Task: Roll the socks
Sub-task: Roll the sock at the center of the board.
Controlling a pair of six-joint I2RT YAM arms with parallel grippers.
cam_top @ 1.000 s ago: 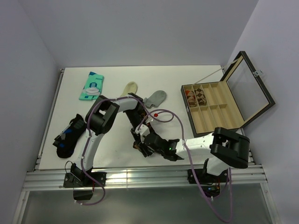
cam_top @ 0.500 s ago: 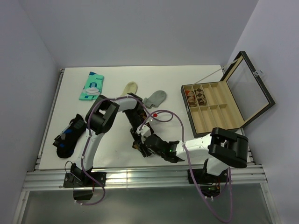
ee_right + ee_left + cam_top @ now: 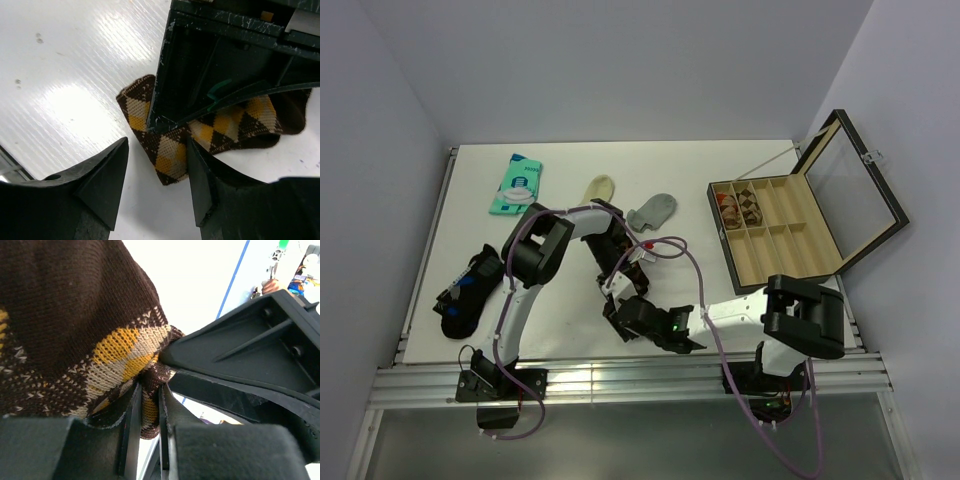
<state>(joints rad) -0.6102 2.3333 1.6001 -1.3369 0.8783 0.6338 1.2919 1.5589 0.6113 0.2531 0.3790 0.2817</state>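
The dark-brown knit sock with tan-orange argyle diamonds [image 3: 172, 156] lies near-centre on the white table [image 3: 70, 65]. The left gripper [image 3: 148, 412], jaws narrow, pinches a fold of it. The right gripper [image 3: 156, 150] is spread apart over the sock's end, seemingly not touching it.

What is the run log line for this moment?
left gripper: shut on argyle sock | right gripper: open, straddling the sock's end | grey sock, cream sock: apart, untouched
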